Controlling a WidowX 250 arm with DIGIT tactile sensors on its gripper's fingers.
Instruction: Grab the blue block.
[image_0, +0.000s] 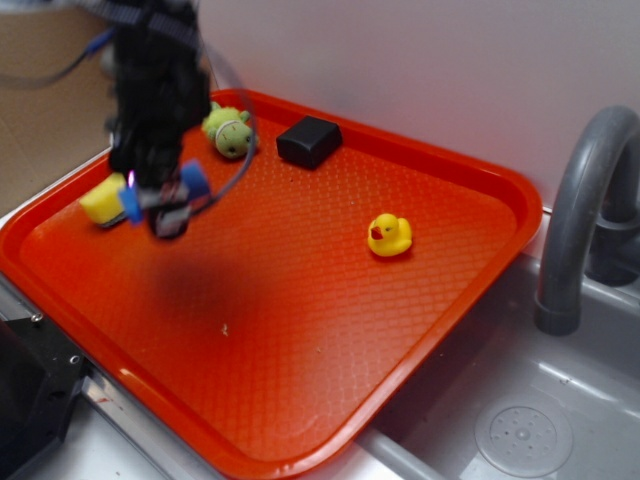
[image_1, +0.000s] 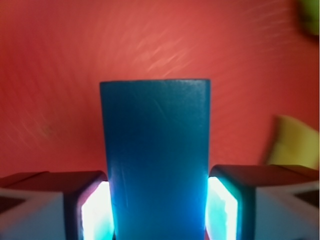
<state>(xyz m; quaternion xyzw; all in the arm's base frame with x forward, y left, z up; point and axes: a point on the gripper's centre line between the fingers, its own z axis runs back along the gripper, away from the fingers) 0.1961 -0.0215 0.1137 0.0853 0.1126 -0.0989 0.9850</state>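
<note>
While the arm hangs over the tray's left end, the scene reads left to right:
Yellow sponge (image_0: 103, 200): lying on the red tray (image_0: 420, 330), just beside the pincer.
Pincer (image_0: 165, 205): clenched on the blue block (image_1: 156, 160), pads pressed against both long sides.
Blue block: between the jaws, apparently lifted above the tray.
Progress: grab looks done; only holding remains.
Black block (image_0: 309, 141), rubber duck (image_0: 389, 235): untouched.
Writing: none readable.

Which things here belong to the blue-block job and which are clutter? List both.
Job:
- blue block, clamped between the fingers
- hand, shut on it

Lying about:
- yellow sponge
- black block
- rubber duck
- green plush toy
- grey faucet
</note>
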